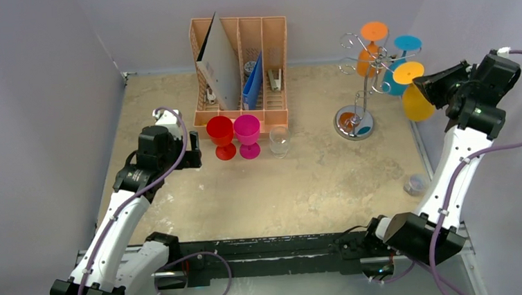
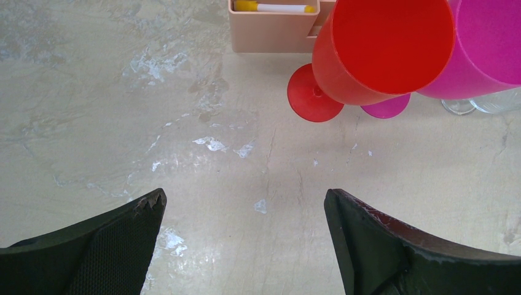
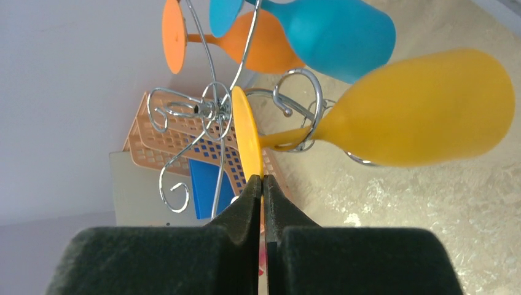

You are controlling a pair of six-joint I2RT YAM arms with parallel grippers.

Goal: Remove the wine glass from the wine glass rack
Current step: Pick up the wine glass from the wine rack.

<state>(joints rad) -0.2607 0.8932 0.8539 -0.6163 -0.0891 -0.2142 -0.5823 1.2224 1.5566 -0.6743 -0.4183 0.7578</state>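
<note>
The silver wire wine glass rack (image 1: 357, 78) stands at the back right on a round shiny base. Three glasses hang on it upside down: orange (image 1: 369, 49), blue (image 1: 399, 65) and yellow (image 1: 415, 91). My right gripper (image 1: 429, 84) is shut on the thin foot disc of the yellow wine glass (image 3: 424, 110); its stem still lies in a wire loop (image 3: 301, 107). In the right wrist view the gripper (image 3: 262, 179) pinches the disc edge (image 3: 246, 138). My left gripper (image 1: 195, 155) is open and empty, well above the table, just left of a red glass (image 2: 381, 49).
A red glass (image 1: 221, 136), a pink glass (image 1: 248, 136) and a clear glass (image 1: 279, 140) stand upright in front of the peach slotted organiser (image 1: 241, 65). A small clear cup (image 1: 414, 185) sits near the right edge. Walls close in on both sides.
</note>
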